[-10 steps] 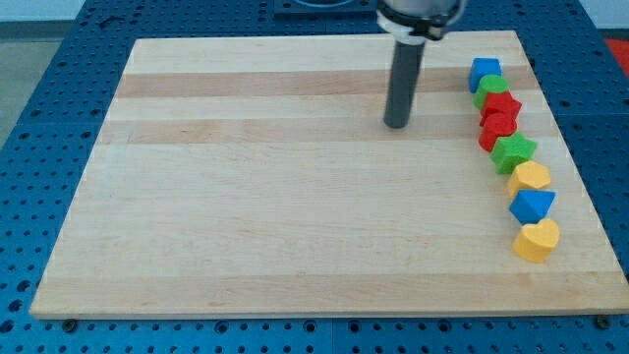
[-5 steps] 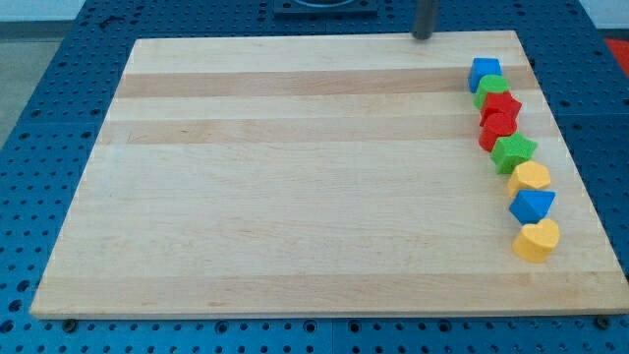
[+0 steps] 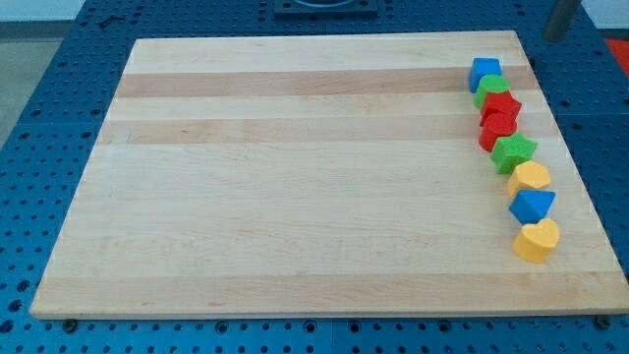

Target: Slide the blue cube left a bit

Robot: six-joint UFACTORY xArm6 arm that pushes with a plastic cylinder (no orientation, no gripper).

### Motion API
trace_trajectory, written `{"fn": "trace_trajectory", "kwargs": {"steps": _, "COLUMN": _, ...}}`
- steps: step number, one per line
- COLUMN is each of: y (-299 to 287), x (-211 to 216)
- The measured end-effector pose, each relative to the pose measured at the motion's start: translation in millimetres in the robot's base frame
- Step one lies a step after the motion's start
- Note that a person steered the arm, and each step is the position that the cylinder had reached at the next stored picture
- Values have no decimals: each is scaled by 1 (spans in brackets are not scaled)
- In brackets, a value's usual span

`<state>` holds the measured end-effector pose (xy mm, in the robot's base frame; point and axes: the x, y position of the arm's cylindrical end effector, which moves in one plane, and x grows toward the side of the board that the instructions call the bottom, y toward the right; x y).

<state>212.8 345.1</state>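
The blue cube sits at the top of a column of blocks near the board's right edge. My tip shows at the view's top right, off the board, above and to the right of the blue cube and apart from it. Below the cube the column runs: a green block, a red block, a second red block, a green star-like block, a yellow block, a blue block, a yellow heart.
The wooden board lies on a blue perforated table. A dark base part shows at the view's top centre.
My tip has moved from the board's upper middle up past the top edge, then right to the view's top right corner. No block has moved.
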Motion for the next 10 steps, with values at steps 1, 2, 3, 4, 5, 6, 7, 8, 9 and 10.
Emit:
{"fn": "trace_trajectory", "kwargs": {"steps": 1, "y": 1, "x": 10}}
{"fn": "trace_trajectory", "kwargs": {"steps": 2, "y": 0, "x": 12}}
{"fn": "trace_trajectory", "kwargs": {"steps": 3, "y": 0, "x": 9}}
{"fn": "trace_trajectory", "kwargs": {"steps": 4, "y": 0, "x": 10}}
{"fn": "trace_trajectory", "kwargs": {"steps": 5, "y": 0, "x": 12}}
{"fn": "trace_trajectory", "kwargs": {"steps": 6, "y": 0, "x": 16}}
{"fn": "trace_trajectory", "kwargs": {"steps": 7, "y": 1, "x": 18}}
{"fn": "trace_trajectory", "kwargs": {"steps": 8, "y": 0, "x": 22}}
{"fn": "trace_trajectory", "kwargs": {"steps": 9, "y": 0, "x": 34}}
{"fn": "trace_trajectory", "kwargs": {"steps": 10, "y": 0, "x": 57}}
